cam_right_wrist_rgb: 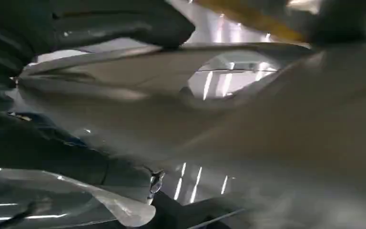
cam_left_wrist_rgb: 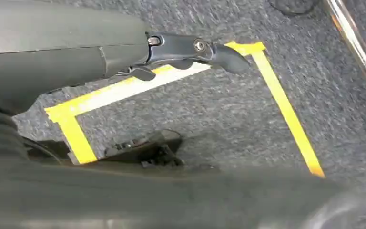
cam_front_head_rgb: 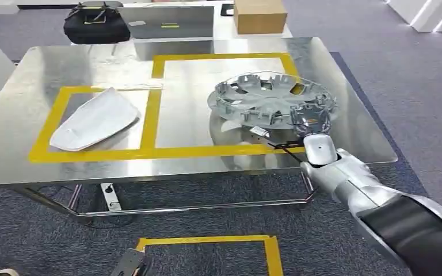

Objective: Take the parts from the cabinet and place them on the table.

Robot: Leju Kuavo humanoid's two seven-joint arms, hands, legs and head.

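Right arm comes in from lower right of the head view, right hand (cam_front_head_rgb: 311, 122) gripping the near rim of the silver wheel cover (cam_front_head_rgb: 271, 99); right wrist view agrees, thumb over the rim edge. Cover sits centre-right on the table (cam_front_head_rgb: 46, 63), partly over the yellow tape outline (cam_front_head_rgb: 149, 129), looks set down or nearly so, can't tell if fully resting. White part (cam_front_head_rgb: 95, 122) lies in the left tape box, well apart. Left hand (cam_left_wrist_rgb: 190, 52) hangs over the carpet, holds nothing, fingers look loosely extended. Risks: fingers snag a spoke or rim on release and drag the cover toward the near table edge; slick steel top lets it slide; letting go early drops it tilted
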